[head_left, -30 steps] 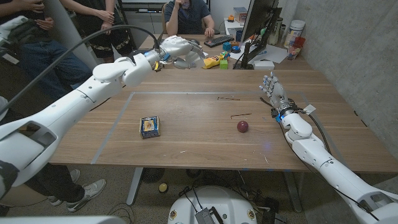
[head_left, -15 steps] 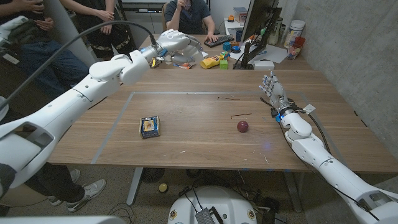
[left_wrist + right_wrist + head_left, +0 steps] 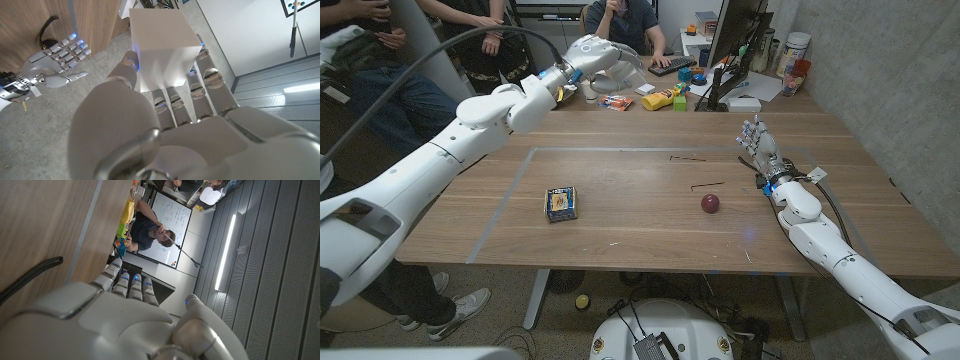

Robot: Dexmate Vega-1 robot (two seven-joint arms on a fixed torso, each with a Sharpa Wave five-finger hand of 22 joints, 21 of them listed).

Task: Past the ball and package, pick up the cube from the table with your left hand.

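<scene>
Here, the left hand (image 3: 592, 52) is raised above the far edge of the table (image 3: 620, 215), its arm stretched across the left side. Its fingers (image 3: 212, 80) and thumb are clamped on the white cube (image 3: 162, 47), which is off the table; the left wrist view shows the fingers along one face and the thumb against another.

The package (image 3: 560, 203) lies flat on the near left part of the table. The ball (image 3: 710, 203), dark red, sits on the table to the right of it, well apart. Both are nearer the robot than the left hand.

The right hand (image 3: 758, 143) is at the right side of the table, holding nothing, its fingers extended forward and slightly apart. The left wrist view also shows it with fingers spread (image 3: 57, 62).

A seated person (image 3: 620, 20) is behind the table. A black monitor (image 3: 735, 40) stands at the far right.
</scene>
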